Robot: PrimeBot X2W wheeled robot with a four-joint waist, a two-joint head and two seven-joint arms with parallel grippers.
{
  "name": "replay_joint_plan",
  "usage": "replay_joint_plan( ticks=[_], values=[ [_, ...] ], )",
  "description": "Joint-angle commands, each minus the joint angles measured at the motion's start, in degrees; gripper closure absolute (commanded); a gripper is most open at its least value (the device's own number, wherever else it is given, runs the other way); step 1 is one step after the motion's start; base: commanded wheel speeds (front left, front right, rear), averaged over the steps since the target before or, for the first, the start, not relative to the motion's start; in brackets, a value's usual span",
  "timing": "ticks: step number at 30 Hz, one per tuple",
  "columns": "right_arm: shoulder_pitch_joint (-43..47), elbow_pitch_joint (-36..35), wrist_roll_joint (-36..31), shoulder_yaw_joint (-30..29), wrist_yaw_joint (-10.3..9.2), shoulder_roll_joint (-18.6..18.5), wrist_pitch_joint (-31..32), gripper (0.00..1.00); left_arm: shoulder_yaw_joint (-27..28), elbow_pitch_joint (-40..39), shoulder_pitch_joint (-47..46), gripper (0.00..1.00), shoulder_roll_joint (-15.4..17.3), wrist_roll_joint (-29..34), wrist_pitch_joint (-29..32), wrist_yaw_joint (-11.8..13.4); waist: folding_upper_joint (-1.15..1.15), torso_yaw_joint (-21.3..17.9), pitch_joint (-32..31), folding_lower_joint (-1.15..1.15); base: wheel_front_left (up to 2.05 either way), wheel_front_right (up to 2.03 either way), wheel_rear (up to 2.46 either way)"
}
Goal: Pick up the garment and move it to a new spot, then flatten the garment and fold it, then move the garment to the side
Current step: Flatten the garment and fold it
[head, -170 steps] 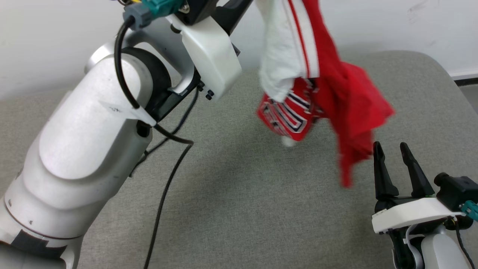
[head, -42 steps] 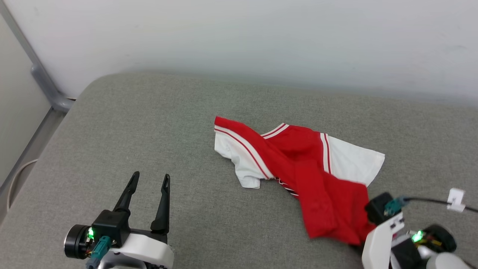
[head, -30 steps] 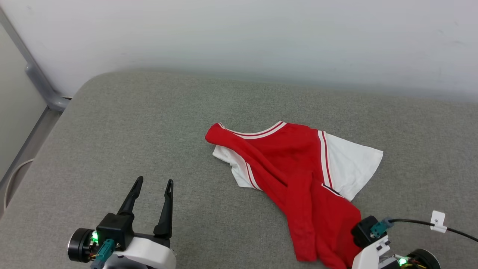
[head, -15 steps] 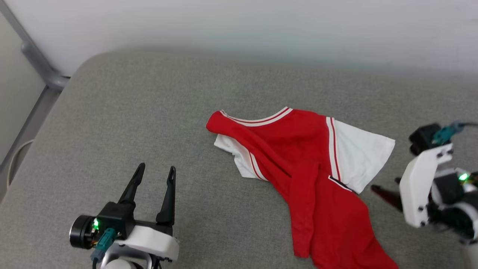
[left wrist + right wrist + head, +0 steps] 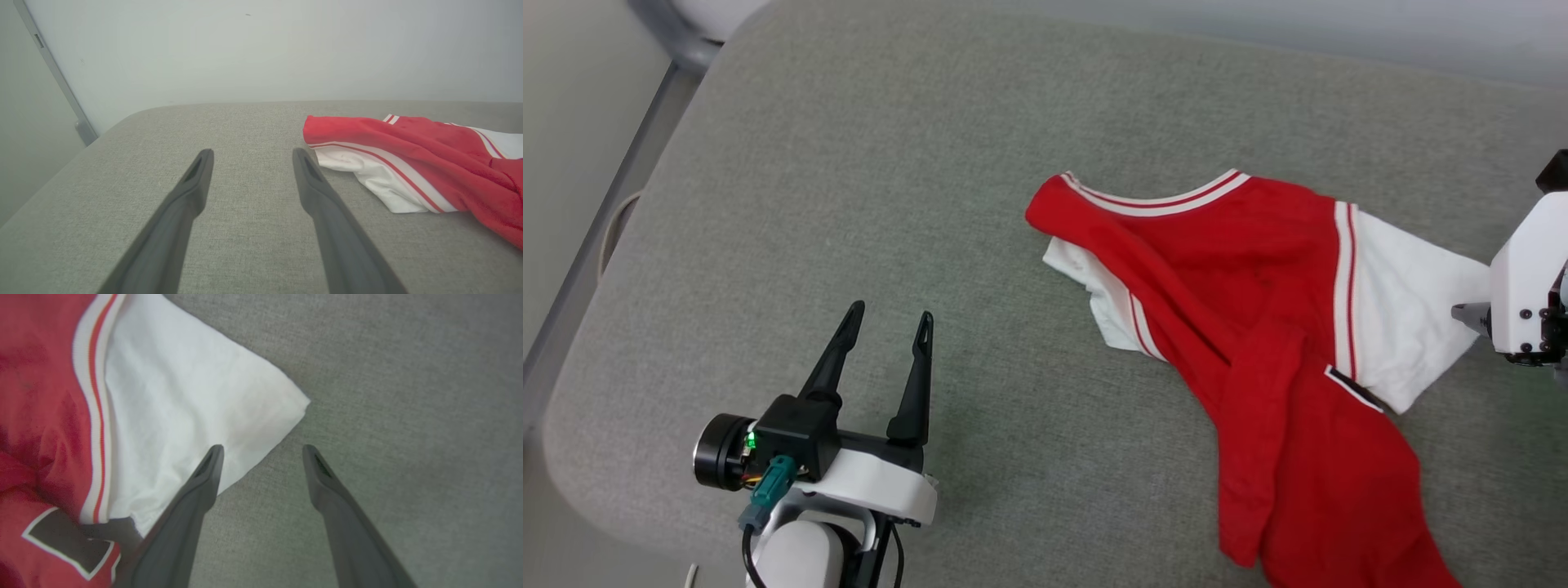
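1. The right gripper (image 5: 262,448) is spread wide and holds nothing. In its wrist view one finger hangs over the edge of the white sleeve (image 5: 184,396) and the other over bare cushion (image 5: 408,416).
2. The left gripper (image 5: 890,312) is also parted and empty. It sits at 7 o'clock in the head view, well apart from the cloth.
3. The garment (image 5: 1258,269) lies on the grey cushion, from the middle of the head view out toward 3 and 5 o'clock. Its collar is at 12 o'clock of the heap, and the body is twisted into a long red fold.
4. Likely risks:
   - Closing here may catch only the sleeve's top layer, so the cloth slips out on the pull.
   - Tugging that sleeve toward 3 o'clock could drag the whole shirt rather than spread it, because nothing pins the far side.
   - The twisted fold may tighten instead of opening.
5. Hard to read:
   - The hem runs off the head view at 5 o'clock, so its distance from the cushion's edge is unknown.
   - The other sleeve (image 5: 1094,294) is half buried under red cloth.
   - The dark print (image 5: 65,539) shows only as a corner.
   - Whether the right fingers touch the fabric cannot be told.
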Motion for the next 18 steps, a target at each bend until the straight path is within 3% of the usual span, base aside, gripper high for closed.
replay_joint_plan(
  ticks=[1,10,11,12,13,18],
  values=[
    [-1.6,2.6,-1.5,-1.0,-0.04,0.3,-1.4,0.00,-0.1,-0.3,-1.0,0.00,-0.3,0.3,-0.1,-0.2,0.00,2.2,2.3,-0.01,0.00,0.00,0.00],
    [0.2,10.5,-2.4,1.4,-0.03,1.9,-4.3,0.00,0.5,-0.7,-1.2,0.00,-0.9,0.7,-0.1,-0.3,0.00,3.2,3.1,-0.01,0.00,0.00,0.00],
    [0.6,11.2,-2.0,2.0,-0.02,1.9,-4.4,0.04,0.7,-0.6,-1.1,0.00,-1.0,0.7,-0.1,-0.3,0.00,3.1,3.1,-0.01,0.00,0.00,0.00],
    [1.0,11.7,-1.8,2.5,-0.02,1.8,-4.7,0.84,0.8,-0.6,-1.0,0.00,-1.0,0.7,-0.1,-0.3,0.00,3.0,3.0,-0.01,0.00,0.00,0.00],
    [1.4,12.1,-1.4,2.9,-0.02,1.7,-5.0,1.00,0.9,-0.4,-0.9,0.00,-1.0,0.8,-0.1,-0.4,0.00,2.9,2.8,-0.01,0.00,0.00,0.00],
    [1.3,12.8,-0.4,3.7,-0.06,-1.3,-8.0,1.00,1.3,-0.2,-0.9,0.00,-1.0,1.1,-0.1,-0.4,0.00,2.0,1.6,-0.01,0.00,0.00,0.00]
  ],
)
